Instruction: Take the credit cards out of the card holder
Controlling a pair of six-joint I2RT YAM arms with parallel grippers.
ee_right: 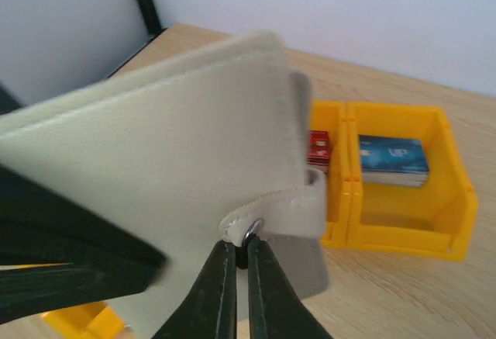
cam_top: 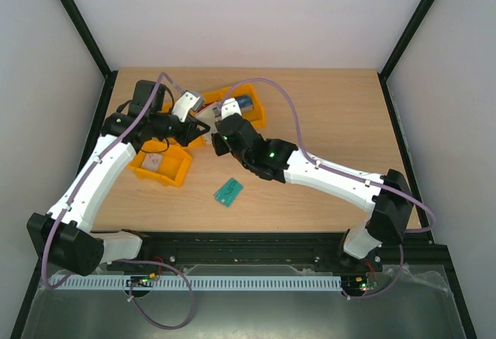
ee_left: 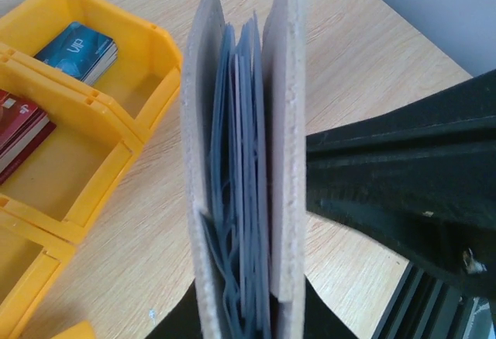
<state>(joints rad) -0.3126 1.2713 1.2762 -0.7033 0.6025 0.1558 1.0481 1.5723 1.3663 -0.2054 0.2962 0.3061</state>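
The card holder [ee_left: 283, 122], a beige fold-over wallet, stands edge-on in the left wrist view with its covers slightly apart. Blue-grey pocket leaves [ee_left: 244, 160] fill the gap, and I cannot tell any credit cards apart from them. My left gripper [ee_left: 244, 327] is shut on the wallet's lower edge. In the right wrist view the beige cover [ee_right: 155, 168] fills the left half. My right gripper [ee_right: 240, 257] is shut on the snap tab [ee_right: 287, 203] at its metal ring. From above, both grippers [cam_top: 194, 129] [cam_top: 215, 133] meet over the table's back left, partly hiding the wallet.
A yellow double bin [ee_right: 434, 223] holds blue cards [ee_right: 394, 159] and red cards [ee_right: 318, 149]. Another yellow bin [cam_top: 174, 174] with a pale card [cam_top: 155, 160] sits under the left arm. A green card [cam_top: 228, 191] lies on the wooden table [cam_top: 333, 106].
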